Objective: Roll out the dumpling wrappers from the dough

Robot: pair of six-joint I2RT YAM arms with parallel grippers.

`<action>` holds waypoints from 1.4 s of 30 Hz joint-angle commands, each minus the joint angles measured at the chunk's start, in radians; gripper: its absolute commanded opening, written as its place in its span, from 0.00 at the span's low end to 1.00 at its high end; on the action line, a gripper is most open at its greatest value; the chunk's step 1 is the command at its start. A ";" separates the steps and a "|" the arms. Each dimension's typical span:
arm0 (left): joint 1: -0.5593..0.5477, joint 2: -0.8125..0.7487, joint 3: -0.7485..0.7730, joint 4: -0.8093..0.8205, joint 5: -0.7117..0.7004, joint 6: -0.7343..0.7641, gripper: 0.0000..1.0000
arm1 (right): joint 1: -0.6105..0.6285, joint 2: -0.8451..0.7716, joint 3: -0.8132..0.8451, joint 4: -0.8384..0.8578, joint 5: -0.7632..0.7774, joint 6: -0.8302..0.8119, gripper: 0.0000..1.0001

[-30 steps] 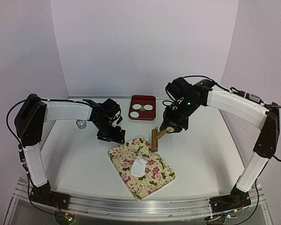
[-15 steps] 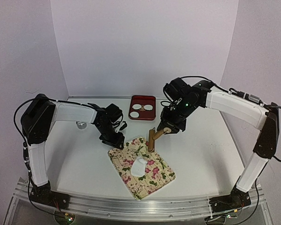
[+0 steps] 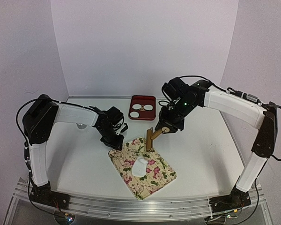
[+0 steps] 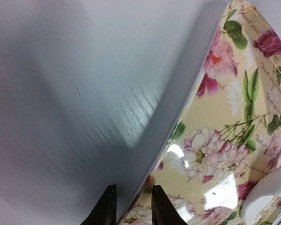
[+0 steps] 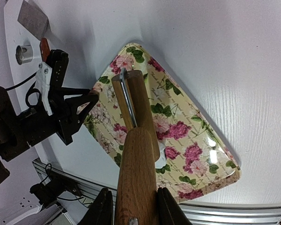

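The dough [image 3: 140,166] is a small white lump in the middle of the floral mat [image 3: 154,180]. It also shows in the left wrist view [image 4: 269,192], and in the right wrist view [image 5: 161,157] it peeks out from behind the pin. White round dumpling wrappers [image 3: 136,107] lie in the red tray [image 3: 143,115] at the back. My right gripper [image 3: 166,127] [image 5: 135,206] is shut on a wooden rolling pin [image 3: 152,138] [image 5: 136,140], tilted with its low end over the mat's far corner. My left gripper [image 3: 113,142] [image 4: 133,206] straddles the mat's left edge [image 4: 225,140], jaws narrow with a gap.
A small metal ring [image 3: 80,124] [image 5: 23,54] stands on the table left of my left gripper. A flat metal scraper [image 5: 33,16] lies beyond it. The aluminium rail [image 3: 140,206] runs along the near table edge.
My left gripper has come down and right to the mat's left edge, and its jaws have narrowed a lot. My right arm has shifted the rolling pin slightly left.
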 commanded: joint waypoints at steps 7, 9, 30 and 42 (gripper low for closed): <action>-0.092 -0.118 -0.124 0.029 -0.093 -0.154 0.19 | 0.006 -0.007 0.029 0.027 -0.050 -0.073 0.00; -0.110 -0.144 -0.149 0.036 -0.098 -0.212 0.18 | 0.005 -0.010 0.025 0.026 -0.061 -0.087 0.00; -0.159 -0.302 -0.186 0.006 0.091 -0.560 0.36 | 0.017 -0.206 -0.176 -0.049 -0.179 -0.163 0.00; -0.098 -0.106 0.062 -0.087 0.131 -0.319 0.46 | 0.194 -0.184 -0.215 -0.048 0.025 0.063 0.00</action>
